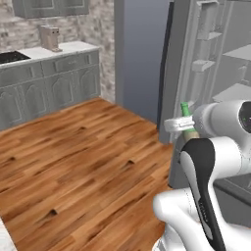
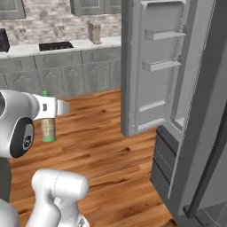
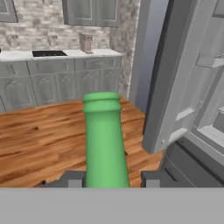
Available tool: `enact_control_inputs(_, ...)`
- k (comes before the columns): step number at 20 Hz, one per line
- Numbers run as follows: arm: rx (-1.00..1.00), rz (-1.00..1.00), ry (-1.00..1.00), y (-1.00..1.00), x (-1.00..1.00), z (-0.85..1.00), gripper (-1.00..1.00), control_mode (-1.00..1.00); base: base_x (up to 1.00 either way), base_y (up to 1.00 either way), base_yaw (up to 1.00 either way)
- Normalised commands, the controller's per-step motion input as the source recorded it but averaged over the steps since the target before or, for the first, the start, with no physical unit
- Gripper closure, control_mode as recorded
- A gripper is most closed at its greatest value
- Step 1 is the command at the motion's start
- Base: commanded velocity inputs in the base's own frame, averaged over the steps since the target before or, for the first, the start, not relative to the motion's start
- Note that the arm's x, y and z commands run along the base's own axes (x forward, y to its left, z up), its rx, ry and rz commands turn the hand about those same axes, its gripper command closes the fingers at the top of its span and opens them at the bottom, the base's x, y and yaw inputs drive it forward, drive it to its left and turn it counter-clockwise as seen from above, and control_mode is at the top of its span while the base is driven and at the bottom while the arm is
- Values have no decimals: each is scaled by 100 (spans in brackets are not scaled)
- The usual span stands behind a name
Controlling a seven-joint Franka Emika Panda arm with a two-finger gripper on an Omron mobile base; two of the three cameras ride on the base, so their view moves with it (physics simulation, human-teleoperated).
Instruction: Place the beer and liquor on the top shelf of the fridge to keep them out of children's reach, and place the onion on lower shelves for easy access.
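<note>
With your hand [image 3: 107,181] clamped on the slim green glass beer bottle [image 3: 103,140], keep it upright and swing toward two o'clock, into the tall grey fridge [image 2: 177,88], lifting to its top shelf.

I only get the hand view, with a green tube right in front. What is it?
Observer: A beer bottle with a tan label, upright in the shut gripper.
Operator: Is it standing on anything?
Observer: No, it hangs above the wooden floor.
Operator: What's inside the fridge?
Observer: The left base view shows pale shelves stacked inside the fridge, past its open door.
</note>
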Motion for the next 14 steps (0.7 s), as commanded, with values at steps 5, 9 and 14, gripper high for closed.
enact_control_inputs(5,0,0,0,0,0,0,100,100,50,0,-33)
enact_control_inputs(9,0,0,0,0,0,0,100,100,51,0,-40)
enact_control_inputs(14,0,0,0,0,0,0,100,100,59,0,-44)
